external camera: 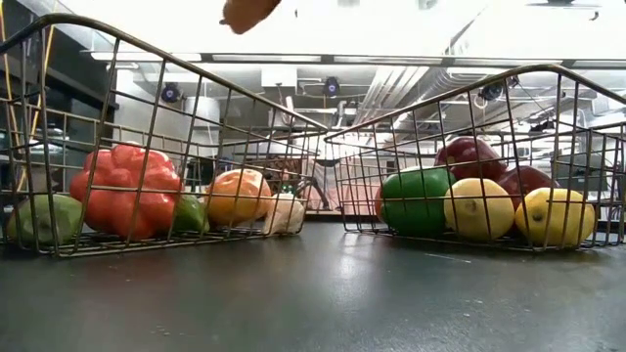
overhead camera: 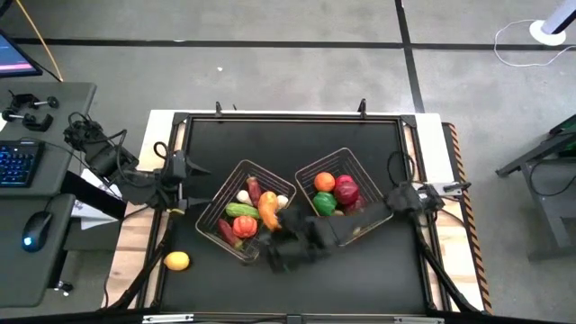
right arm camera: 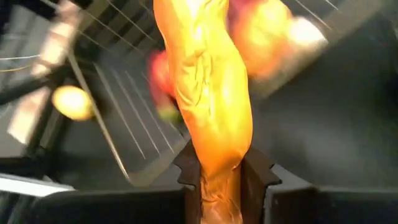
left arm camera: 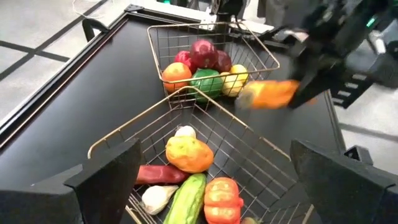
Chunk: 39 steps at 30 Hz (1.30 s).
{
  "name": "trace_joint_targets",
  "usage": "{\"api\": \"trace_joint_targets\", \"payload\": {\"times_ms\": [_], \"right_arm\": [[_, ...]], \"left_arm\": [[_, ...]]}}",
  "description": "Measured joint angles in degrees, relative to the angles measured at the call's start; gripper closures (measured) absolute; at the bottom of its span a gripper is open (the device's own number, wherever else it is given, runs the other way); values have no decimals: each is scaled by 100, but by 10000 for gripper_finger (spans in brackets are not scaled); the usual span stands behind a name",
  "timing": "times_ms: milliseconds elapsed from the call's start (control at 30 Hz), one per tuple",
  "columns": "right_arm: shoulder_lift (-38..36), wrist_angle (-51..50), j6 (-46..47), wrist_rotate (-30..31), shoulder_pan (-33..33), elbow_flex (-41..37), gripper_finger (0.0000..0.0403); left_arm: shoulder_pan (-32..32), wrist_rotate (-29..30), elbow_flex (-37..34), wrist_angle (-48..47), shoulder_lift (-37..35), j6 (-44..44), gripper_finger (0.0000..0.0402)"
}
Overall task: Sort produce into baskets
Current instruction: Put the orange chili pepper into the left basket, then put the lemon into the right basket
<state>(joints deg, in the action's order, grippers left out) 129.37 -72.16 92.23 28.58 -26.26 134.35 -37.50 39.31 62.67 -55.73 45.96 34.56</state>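
Note:
Two copper wire baskets sit side by side mid-table. The left basket (overhead camera: 216,205) holds a cucumber, a red pepper, a white bulb and other vegetables. The right basket (overhead camera: 355,160) holds an orange, red apples, a green fruit and lemons. My right gripper (overhead camera: 277,221) is shut on a long orange vegetable (overhead camera: 267,211) above the left basket's right side; it also shows in the left wrist view (left arm camera: 270,93). My left gripper (overhead camera: 193,184) hovers wide open and empty over the left basket's left side. A yellow fruit (overhead camera: 177,261) lies on the table near the front left. My right gripper pinches the long orange vegetable by one end (right arm camera: 217,177) between its two fingers. The rest of it sticks out forward past the fingertips. It is lifted clear, above the basket rims, as the low view (external camera: 249,12) shows.
The black tabletop (overhead camera: 297,144) has room behind and in front of the baskets. My right arm (overhead camera: 360,220) lies across the right basket's near corner. A desk with a keyboard (overhead camera: 18,162) and a mouse stands left of the table.

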Motion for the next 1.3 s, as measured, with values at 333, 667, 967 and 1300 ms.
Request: {"api": "trace_joint_targets", "payload": {"times_ms": [333, 667, 967, 1300], "right_arm": [[13, 2100, -2767, -668, 1155, -210, 272], [7, 1997, -3489, -1251, 1263, -212, 163], [-242, 105, -3072, -1028, 663, -125, 158], [-348, -1779, -746, -656, -726, -195, 158]], "left_arm": [[0, -6, 0, 33, -203, 247, 3], [1, -83, -1, 29, -374, 287, 3], [1, -813, -1, 14, -278, 434, 3], [-295, -2202, -17, -60, 208, 711, 3]]}}
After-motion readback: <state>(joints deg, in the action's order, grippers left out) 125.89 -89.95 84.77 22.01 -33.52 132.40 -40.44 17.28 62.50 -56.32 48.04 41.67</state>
